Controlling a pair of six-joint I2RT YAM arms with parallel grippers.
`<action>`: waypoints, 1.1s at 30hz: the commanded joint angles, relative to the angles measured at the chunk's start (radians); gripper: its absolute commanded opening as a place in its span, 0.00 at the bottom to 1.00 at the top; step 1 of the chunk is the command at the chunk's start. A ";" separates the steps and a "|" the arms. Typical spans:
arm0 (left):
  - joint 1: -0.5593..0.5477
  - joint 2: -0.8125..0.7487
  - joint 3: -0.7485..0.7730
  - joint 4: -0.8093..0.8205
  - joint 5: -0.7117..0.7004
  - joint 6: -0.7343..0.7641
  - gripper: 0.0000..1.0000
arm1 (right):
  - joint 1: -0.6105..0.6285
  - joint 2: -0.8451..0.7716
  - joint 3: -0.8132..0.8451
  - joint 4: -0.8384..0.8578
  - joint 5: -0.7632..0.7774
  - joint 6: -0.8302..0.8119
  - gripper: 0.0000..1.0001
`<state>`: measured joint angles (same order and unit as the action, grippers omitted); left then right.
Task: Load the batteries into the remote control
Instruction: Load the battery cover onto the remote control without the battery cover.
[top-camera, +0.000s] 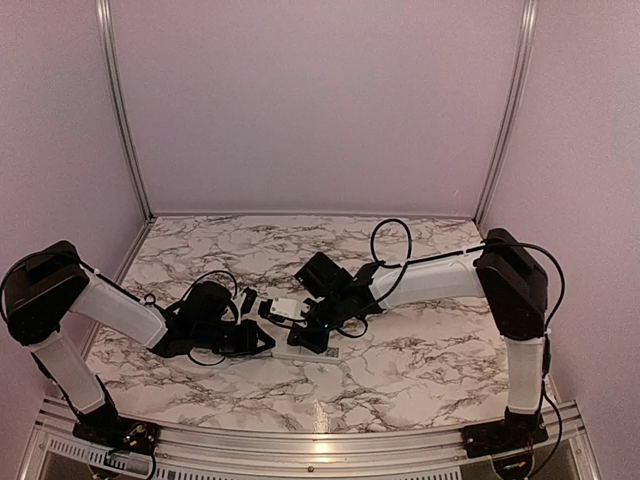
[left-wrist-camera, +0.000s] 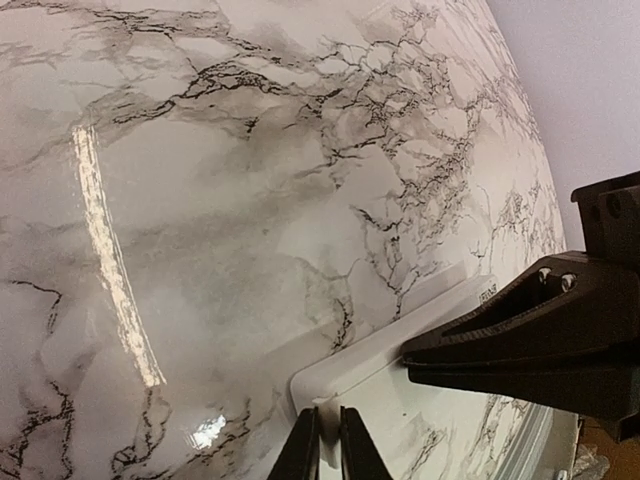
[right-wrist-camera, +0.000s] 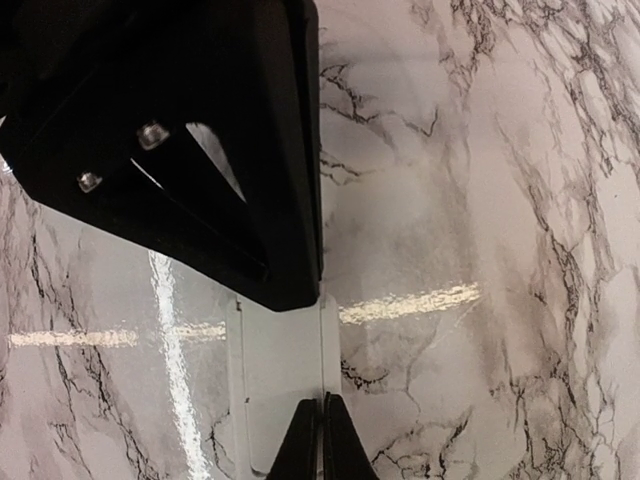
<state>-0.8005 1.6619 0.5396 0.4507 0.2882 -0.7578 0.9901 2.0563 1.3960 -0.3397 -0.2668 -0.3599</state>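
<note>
The remote control (top-camera: 303, 352) is a slim white bar lying flat on the marble table, between the two grippers. My left gripper (top-camera: 262, 340) is at its left end. In the left wrist view that gripper (left-wrist-camera: 322, 445) is shut on the thin end edge of the remote control (left-wrist-camera: 380, 370). My right gripper (top-camera: 306, 338) comes in from the right, its shut tip (left-wrist-camera: 405, 360) touching the remote's face. In the right wrist view the right gripper (right-wrist-camera: 322, 440) is shut at the long right edge of the remote control (right-wrist-camera: 280, 370). No batteries show in any view.
A small white-and-black piece (top-camera: 287, 308) shows just behind the two grippers. Black cables (top-camera: 390, 245) loop over the right arm. Pale walls with aluminium posts (top-camera: 125, 110) close the back and sides. A metal rail (top-camera: 320, 445) runs along the near table edge.
</note>
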 joint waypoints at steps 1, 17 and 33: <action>-0.017 0.011 0.020 -0.053 -0.012 0.015 0.07 | 0.009 -0.003 -0.018 -0.073 0.038 -0.008 0.03; -0.048 0.036 0.034 -0.073 -0.032 0.007 0.00 | 0.012 -0.047 -0.059 -0.061 0.006 0.007 0.01; -0.107 0.047 0.034 -0.081 -0.055 -0.008 0.00 | 0.008 -0.068 -0.097 -0.028 0.021 0.028 0.10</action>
<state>-0.8543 1.6714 0.5686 0.4328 0.1600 -0.7666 0.9928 2.0094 1.3285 -0.3271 -0.2493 -0.3550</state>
